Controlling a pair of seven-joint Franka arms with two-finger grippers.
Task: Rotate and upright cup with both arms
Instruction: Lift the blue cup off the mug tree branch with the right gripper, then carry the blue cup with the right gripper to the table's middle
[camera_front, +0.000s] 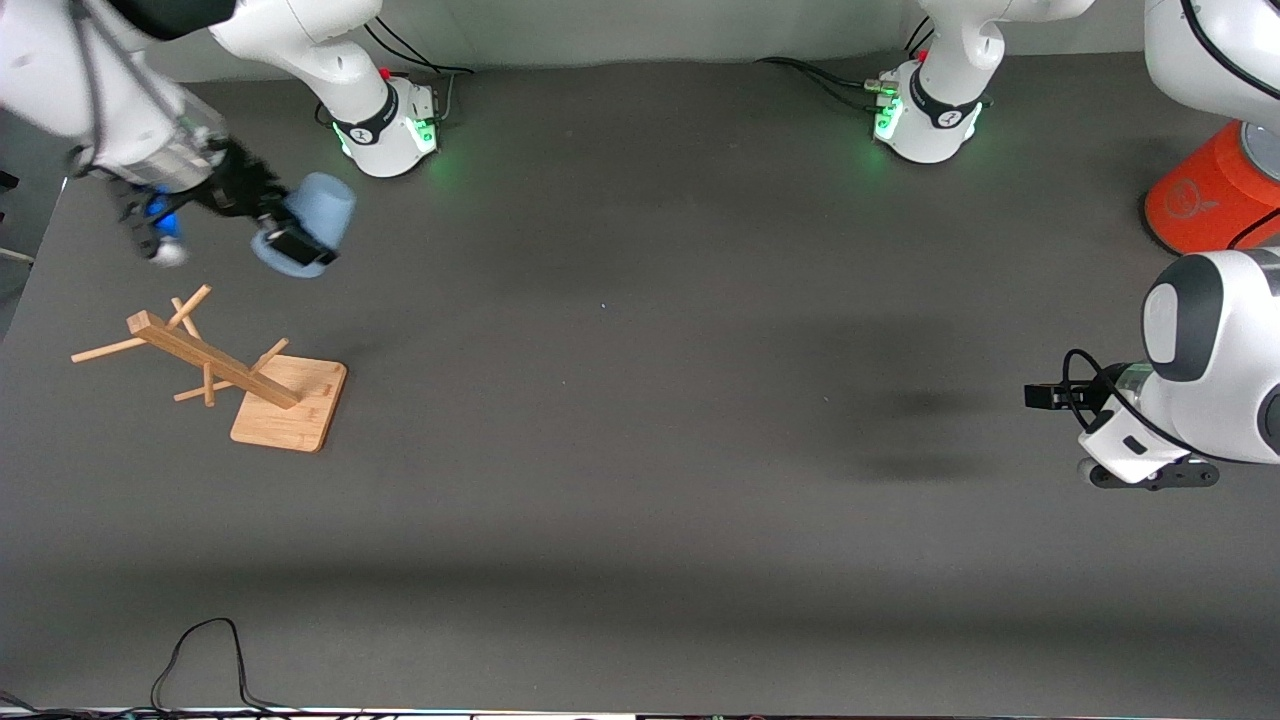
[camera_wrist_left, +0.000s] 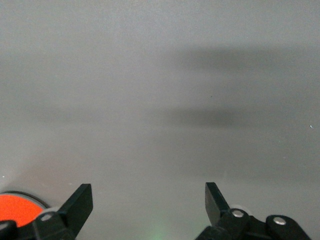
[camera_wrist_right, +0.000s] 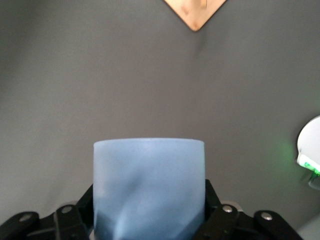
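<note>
The right gripper (camera_front: 283, 238) is clamping the pale blue cup (camera_front: 312, 228) in the air beside the wooden rack (camera_front: 222, 368); its mouth is hidden. The left gripper (camera_wrist_left: 149, 204) is waiting, fingers spread wide.

The whole table (camera_front: 640, 450) is taken in from a high front camera that faces the two arm bases lined along the top edge, with the wooden rack (camera_front: 230, 365) and the orange-red cylinder (camera_front: 1205, 195) at the two ends. From the left wrist, bare tabletop is looked down on between the open left gripper (camera_wrist_left: 149, 202), a sliver of the cylinder (camera_wrist_left: 17, 207) being shared with the front view. From the right wrist, the cup (camera_wrist_right: 149, 187) fills the near foreground, and the rack's base corner (camera_wrist_right: 195, 12) and a green-lit arm base (camera_wrist_right: 310, 152) are shared with the front view.
</note>
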